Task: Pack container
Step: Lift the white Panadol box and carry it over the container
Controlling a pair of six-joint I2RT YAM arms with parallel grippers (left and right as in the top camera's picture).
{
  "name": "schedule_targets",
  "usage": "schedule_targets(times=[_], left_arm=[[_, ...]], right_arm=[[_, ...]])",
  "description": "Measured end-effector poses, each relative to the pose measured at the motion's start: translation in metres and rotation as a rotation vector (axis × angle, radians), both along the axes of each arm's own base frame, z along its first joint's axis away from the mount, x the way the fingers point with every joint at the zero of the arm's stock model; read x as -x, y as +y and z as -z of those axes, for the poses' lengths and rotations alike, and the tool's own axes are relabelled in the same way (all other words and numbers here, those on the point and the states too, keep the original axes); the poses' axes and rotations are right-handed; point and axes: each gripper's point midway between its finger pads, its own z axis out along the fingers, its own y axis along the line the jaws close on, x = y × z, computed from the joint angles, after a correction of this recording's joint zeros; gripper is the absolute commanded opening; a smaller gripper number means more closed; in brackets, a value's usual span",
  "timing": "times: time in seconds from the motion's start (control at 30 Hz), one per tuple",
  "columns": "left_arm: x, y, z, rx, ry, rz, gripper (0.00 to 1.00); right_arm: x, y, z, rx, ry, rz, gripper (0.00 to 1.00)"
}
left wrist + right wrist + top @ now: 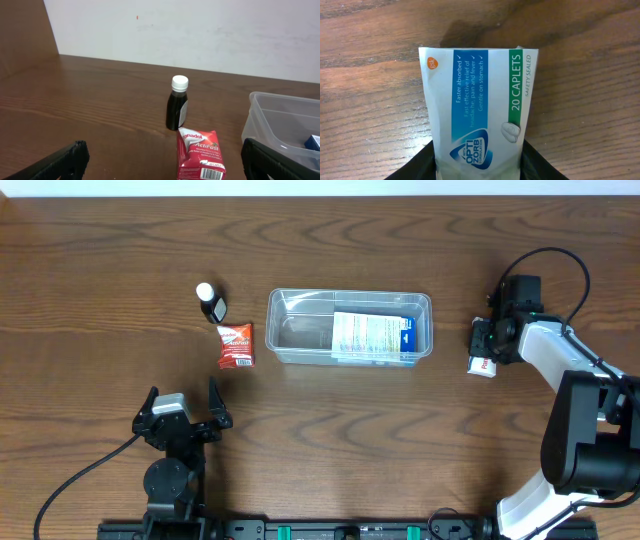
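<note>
Starting nearest the base, we see the left fingers (57,162) spread wide apart with nothing between them, pointing out across the tabletop (100,280). Just beyond them a red Panadol ActiFast packet (201,155) lies face up on the wood. Right behind it a small dark bottle (177,105) with a white cap stands upright. The two are close together, though we cannot tell whether they touch. To their right sits the container (275,330), the clear tub, about midway across the tabletop with its long side running left to right. A white-and-blue box (370,337) lies flat inside it, in the right half. Off past the container's right end, well apart from it, the right fingers (420,169) are clenched on either side of a white caplet packet (475,100) – blue and green bands, printed "20 CAPLETS". Its free end points away from the wrist camera, with bare wood around it.
</note>
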Motion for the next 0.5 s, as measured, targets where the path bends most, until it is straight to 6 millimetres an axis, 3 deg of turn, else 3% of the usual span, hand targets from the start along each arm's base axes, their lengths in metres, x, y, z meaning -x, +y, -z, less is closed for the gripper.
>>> schedule_targets(times=[0.17, 0.3, 0.5], left_arm=[[0.0, 0.0, 0.0, 0.0, 0.0, 0.0, 0.98], [0.0, 0.0, 0.0, 0.0, 0.0, 0.0, 0.98], [0.0, 0.0, 0.0, 0.0, 0.0, 0.0, 0.98]], right_arm=[[-0.001, 0.0, -0.006, 0.004, 0.011, -0.028, 0.44], [-0.008, 0.005, -0.024, -0.001, 0.009, -0.105, 0.4], [-0.043, 0.011, -0.093, 0.037, -0.102, -0.238, 0.44]])
